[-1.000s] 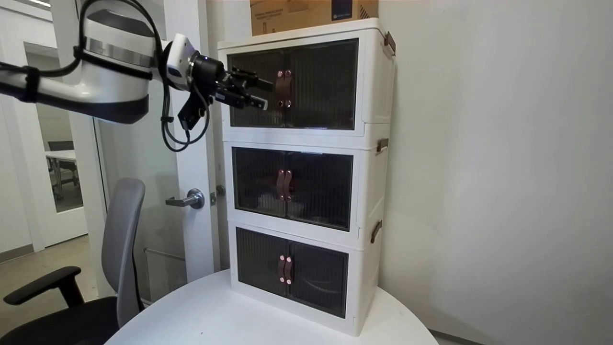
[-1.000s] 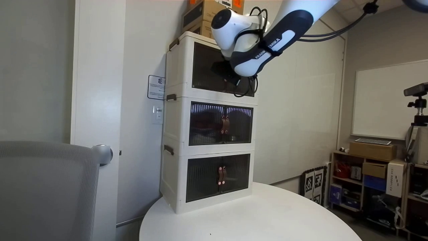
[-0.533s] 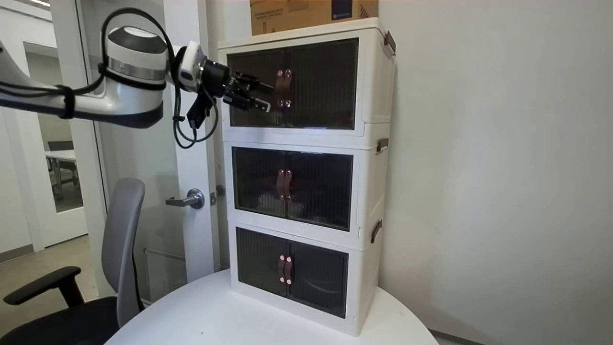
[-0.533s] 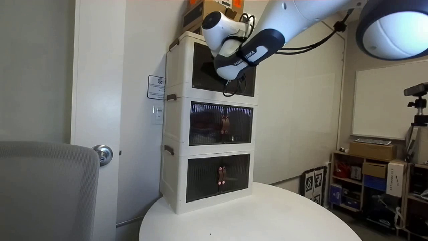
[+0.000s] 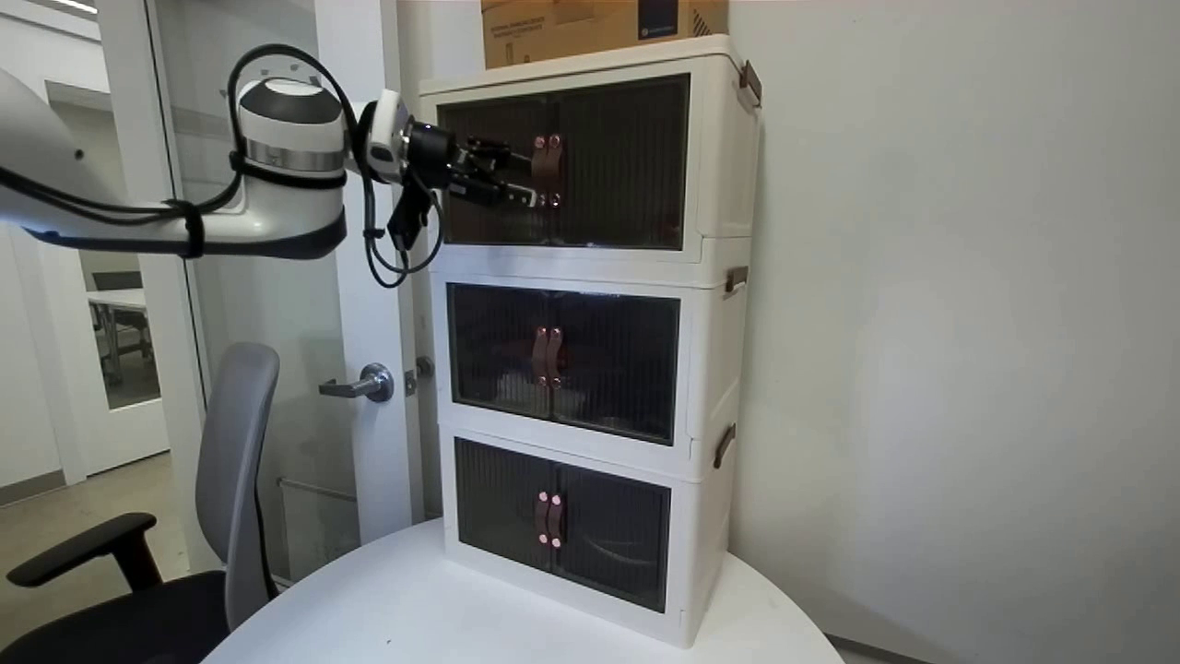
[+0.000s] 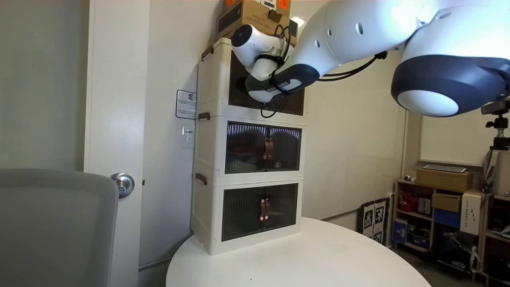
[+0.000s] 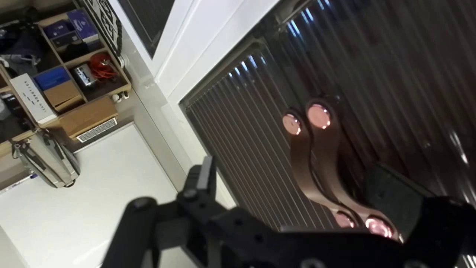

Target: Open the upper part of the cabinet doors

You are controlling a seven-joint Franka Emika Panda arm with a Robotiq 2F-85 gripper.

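Note:
The white cabinet (image 5: 590, 265) stands in three tiers in both exterior views. On its top tier the upper doors (image 5: 624, 171) are closed, their dark ribbed panels flush in the frame. Two brown strap handles (image 5: 547, 166) with coppery studs meet at the middle. My gripper (image 5: 527, 180) is open right before these handles, overlapping their near edge there. In the wrist view the handles (image 7: 329, 156) lie between my widely parted fingers (image 7: 205, 175), not squeezed. Whether a finger touches the door, I cannot tell. The forearm hides the gripper in an exterior view, where part of the upper doors (image 6: 295, 104) shows.
Cardboard boxes (image 6: 255, 18) sit on top of the cabinet. It rests on a round white table (image 5: 387, 590). A grey chair (image 5: 235, 480) and a glass door with a lever handle (image 5: 355, 383) are beside it. A wall (image 5: 922, 323) stands behind.
In an exterior view the arm has moved right, bringing the open gripper from short of the handles up to them. The upper doors have not moved.

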